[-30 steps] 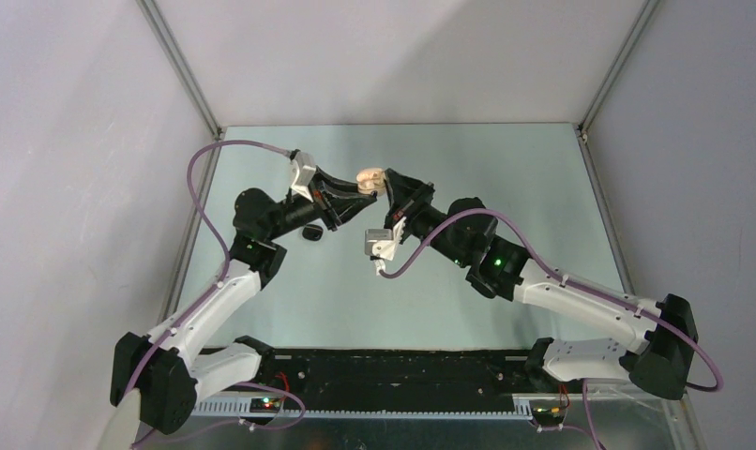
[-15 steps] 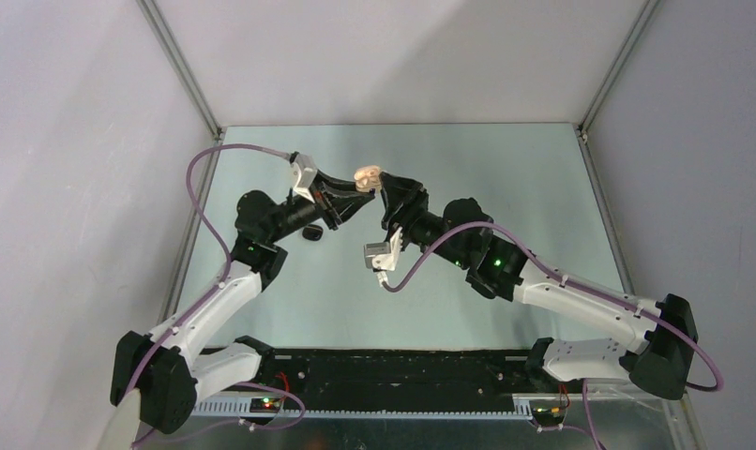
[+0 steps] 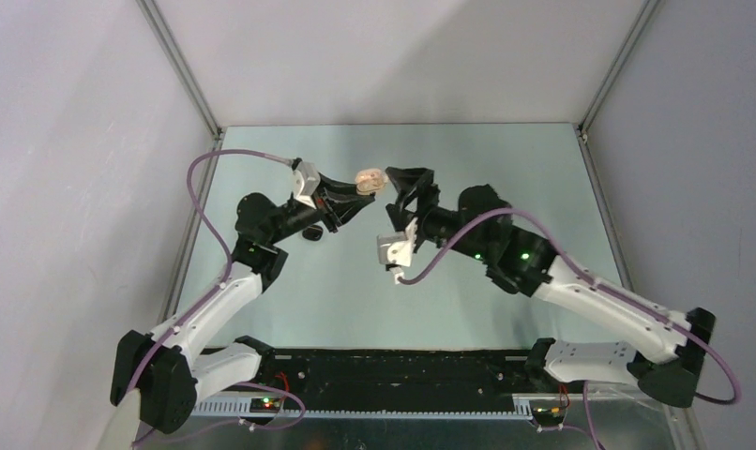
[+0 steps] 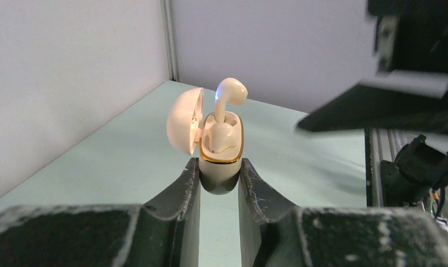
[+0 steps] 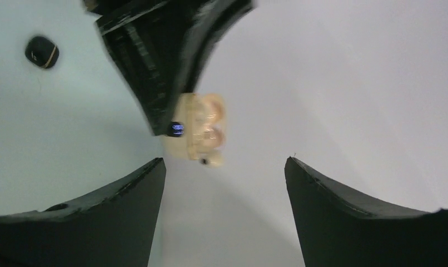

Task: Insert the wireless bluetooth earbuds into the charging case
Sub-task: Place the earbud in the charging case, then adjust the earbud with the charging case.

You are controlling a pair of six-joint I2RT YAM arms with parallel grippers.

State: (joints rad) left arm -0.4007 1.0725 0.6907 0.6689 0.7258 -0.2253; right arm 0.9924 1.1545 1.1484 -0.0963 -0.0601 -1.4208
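Two claws aloft | left claw [image 4: 219, 183] clamped tight on charging case [image 4: 220, 167], lid open, above surface [image 3: 487, 169] | pale earbud [image 4: 230, 94] upright in case | right claw [image 5: 224, 183] spread wide, empty, near case | dark closed case lying on surface

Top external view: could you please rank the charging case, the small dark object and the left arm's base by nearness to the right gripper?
1. charging case, just left of the right gripper, held by the left gripper.
2. small dark object, on the table farther left.
3. left arm's base, bottom-left corner.
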